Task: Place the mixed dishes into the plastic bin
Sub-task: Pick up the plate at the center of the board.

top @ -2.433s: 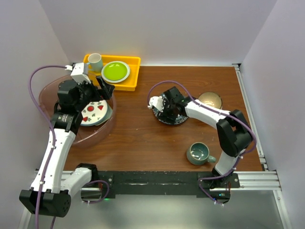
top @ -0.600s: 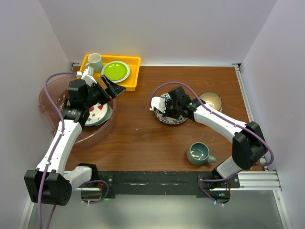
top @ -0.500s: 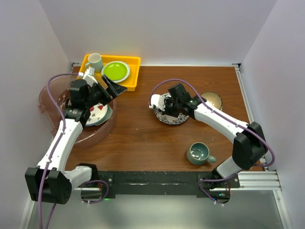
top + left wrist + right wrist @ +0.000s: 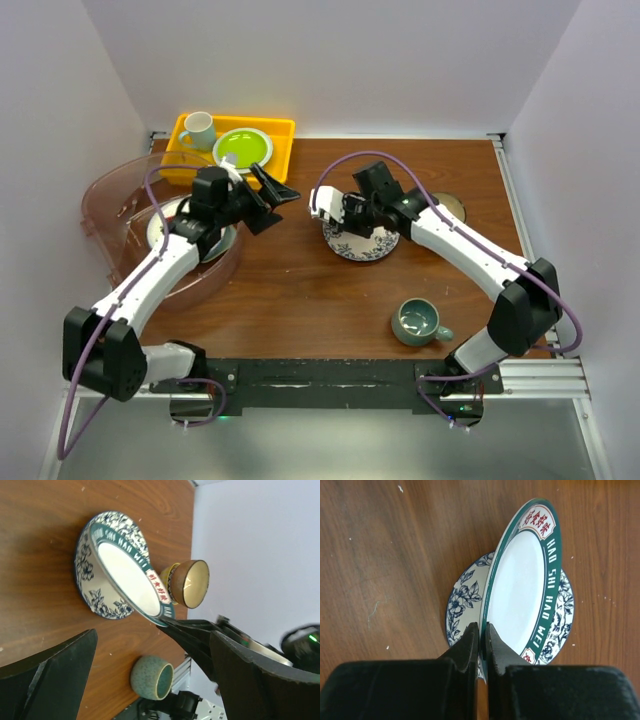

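Right gripper [image 4: 481,630]: jaws nearly closed, pinching rim of green-rimmed plate [image 4: 517,595]. Plate tilted steeply, gripped edge raised, opposite edge down at blue floral plate [image 4: 462,602] lying flat on table. Left gripper [image 4: 278,208]: spread wide, empty, hovering left of blue floral plate. Plastic bin [image 4: 100,200]: farther left of blue floral plate.

Glossy glazed green-rimmed plate [image 4: 517,590], speckled teal mug [image 4: 418,321], grained wooden table [image 4: 300,290]

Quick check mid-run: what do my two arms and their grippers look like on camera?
Both the left arm and right arm have white link shells, black joints and a looping purple cable. The left gripper and right gripper are black with two tapering fingers.
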Robot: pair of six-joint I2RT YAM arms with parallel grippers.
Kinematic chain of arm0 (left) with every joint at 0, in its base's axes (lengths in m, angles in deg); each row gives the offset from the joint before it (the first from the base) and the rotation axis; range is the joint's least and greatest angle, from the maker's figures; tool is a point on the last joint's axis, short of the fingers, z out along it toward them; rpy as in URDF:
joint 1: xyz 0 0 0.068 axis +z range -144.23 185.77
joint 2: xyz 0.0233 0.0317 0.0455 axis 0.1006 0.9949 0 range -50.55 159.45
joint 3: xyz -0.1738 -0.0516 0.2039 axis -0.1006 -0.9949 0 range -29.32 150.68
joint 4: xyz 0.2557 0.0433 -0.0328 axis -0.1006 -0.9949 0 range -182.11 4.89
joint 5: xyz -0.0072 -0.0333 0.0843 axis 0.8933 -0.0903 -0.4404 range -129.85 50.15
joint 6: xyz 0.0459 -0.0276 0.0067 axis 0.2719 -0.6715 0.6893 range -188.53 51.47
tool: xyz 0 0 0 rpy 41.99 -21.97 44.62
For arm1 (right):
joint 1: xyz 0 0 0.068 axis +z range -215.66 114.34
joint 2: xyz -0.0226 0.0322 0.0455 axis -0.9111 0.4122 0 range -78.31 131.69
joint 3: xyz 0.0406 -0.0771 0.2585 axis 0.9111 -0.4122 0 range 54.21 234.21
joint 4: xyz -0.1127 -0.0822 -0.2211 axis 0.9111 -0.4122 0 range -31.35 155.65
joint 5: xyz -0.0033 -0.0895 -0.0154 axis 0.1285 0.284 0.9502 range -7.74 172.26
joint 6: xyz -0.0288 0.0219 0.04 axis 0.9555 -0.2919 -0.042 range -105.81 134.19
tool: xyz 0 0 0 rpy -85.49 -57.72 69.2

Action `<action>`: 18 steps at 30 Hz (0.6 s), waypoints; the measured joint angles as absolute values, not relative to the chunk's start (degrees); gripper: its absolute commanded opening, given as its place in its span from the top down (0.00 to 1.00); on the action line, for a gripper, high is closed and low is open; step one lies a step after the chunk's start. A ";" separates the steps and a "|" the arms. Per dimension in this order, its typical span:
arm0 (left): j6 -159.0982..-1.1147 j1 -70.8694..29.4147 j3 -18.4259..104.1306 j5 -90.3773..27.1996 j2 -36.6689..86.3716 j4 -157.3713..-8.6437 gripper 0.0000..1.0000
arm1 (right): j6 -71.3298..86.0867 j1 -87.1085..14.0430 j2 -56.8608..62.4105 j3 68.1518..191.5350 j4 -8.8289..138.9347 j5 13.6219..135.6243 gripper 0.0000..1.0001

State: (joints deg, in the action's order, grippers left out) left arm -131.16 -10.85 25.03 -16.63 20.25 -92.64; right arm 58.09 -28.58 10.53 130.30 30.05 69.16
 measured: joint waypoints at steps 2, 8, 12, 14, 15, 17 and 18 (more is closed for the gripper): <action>-133.63 -12.80 26.34 -18.83 22.59 -94.91 0.00 | 57.85 -28.58 10.53 131.59 29.49 68.79 1.00; -140.67 -16.77 29.86 -23.32 27.77 -98.30 0.03 | 56.87 -28.58 9.88 134.78 27.89 66.32 1.00; -144.49 -18.13 32.31 -24.47 31.24 -99.42 0.17 | 56.15 -28.58 9.05 136.34 26.62 64.55 1.00; -146.02 -18.52 33.31 -24.69 32.73 -99.57 0.31 | 55.86 -28.58 8.61 136.73 26.16 63.65 1.00; -146.55 -18.70 33.71 -24.82 33.41 -99.55 0.35 | 55.73 -28.58 8.50 136.93 25.90 63.19 1.00; -147.57 -18.78 34.23 -24.93 34.37 -99.55 0.54 | 55.30 -28.58 8.39 137.15 25.73 62.56 1.00; -147.86 -18.81 34.28 -24.89 34.65 -99.44 0.61 | 55.19 -28.58 8.39 137.19 25.73 62.28 1.00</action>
State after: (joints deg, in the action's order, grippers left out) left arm -147.86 -18.81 34.28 -24.89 34.65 -99.44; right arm 55.19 -28.58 8.39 137.19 25.73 62.28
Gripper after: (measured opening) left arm 0.614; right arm 0.052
